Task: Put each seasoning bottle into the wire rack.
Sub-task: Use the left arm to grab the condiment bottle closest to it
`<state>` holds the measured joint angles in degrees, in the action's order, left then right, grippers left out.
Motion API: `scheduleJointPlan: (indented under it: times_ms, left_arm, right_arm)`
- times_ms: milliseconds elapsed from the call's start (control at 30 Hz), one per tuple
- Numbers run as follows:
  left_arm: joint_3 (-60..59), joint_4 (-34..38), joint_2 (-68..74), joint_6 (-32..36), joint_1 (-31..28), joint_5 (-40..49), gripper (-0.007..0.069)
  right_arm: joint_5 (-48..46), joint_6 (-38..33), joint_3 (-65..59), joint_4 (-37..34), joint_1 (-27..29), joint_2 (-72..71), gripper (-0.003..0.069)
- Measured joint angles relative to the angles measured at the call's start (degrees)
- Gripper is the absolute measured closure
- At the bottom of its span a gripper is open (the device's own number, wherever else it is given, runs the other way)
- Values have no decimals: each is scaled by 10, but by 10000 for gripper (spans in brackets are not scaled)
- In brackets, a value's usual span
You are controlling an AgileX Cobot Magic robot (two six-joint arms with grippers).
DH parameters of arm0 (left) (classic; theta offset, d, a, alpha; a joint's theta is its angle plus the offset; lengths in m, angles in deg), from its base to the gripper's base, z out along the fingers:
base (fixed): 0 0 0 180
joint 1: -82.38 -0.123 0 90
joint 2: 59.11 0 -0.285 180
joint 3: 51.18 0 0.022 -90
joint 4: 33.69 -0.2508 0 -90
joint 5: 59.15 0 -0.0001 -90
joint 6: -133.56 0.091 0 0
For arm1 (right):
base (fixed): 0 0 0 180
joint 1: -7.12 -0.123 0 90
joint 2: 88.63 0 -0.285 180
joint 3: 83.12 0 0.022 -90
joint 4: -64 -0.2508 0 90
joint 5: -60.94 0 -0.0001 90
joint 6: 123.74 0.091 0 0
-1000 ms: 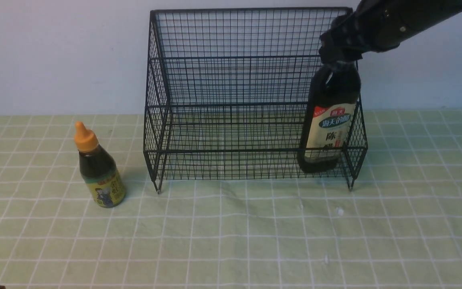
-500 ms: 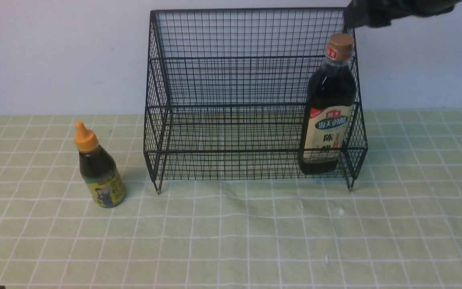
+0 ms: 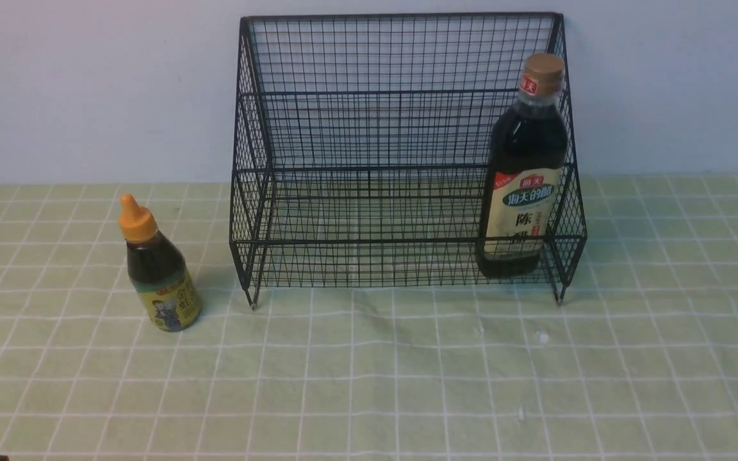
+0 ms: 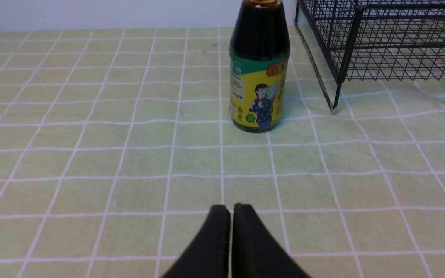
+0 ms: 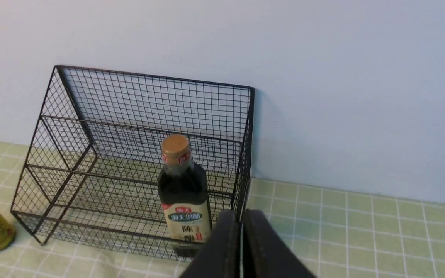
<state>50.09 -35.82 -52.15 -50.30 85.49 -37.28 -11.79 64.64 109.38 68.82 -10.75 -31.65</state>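
I count two seasoning bottles and one wire rack, with my two grippers seen only by their wrist cameras. The tall bottle, brown cap and cream label, stands upright inside the rack at its right end, behind the low front rail and just beside the right side mesh. The short bottle, orange nozzle cap and yellow label, stands on the green checked cloth outside the rack, near its left front foot but apart from it. My left gripper hangs low over the cloth, facing the short bottle from well back, its two black fingers pressed together with only a thin slit between them and nothing held. My right gripper is likewise closed on nothing, looking down on the rack and tall bottle from above. A second ago my right gripper clasped the tall bottle's neck; half a second ago it was just above the cap; now that arm is gone from the front view, and the bottle stands alone.
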Motion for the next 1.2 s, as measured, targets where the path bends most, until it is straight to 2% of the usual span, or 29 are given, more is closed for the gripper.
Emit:
scheduleJointPlan:
  times_ms: [167,200,233,467,700,933,1033,1067,1133,1200]
  left_arm:
    - [0,0,0,0,0,0,631]
    - [0,0,0,0,0,0,631]
    - [0,0,0,0,0,0,631]
    - [0,0,0,0,0,0,631]
    - [0,0,0,0,0,0,631]
    - [0,0,0,0,0,0,631]
    - [0,0,0,0,0,0,631]
    - [0,0,0,0,0,0,631]
    - [0,0,0,0,0,0,631]
    - [0,0,0,0,0,0,631]
  right_arm:
    - [62,34,-145,0,0,-139,671]
    - [120,47,-222,0,0,-205,671]
    - [120,48,-231,0,0,-205,671]
    - [352,58,-495,-19,0,-353,672]
    - [443,43,-624,10,0,-386,672]
    - [489,42,-716,31,5,-400,672]
    - [494,42,-773,33,73,-434,672]
    - [495,43,-777,33,79,-437,672]
    - [496,50,-831,30,146,-463,672]
    - [496,58,-867,28,169,-481,672]
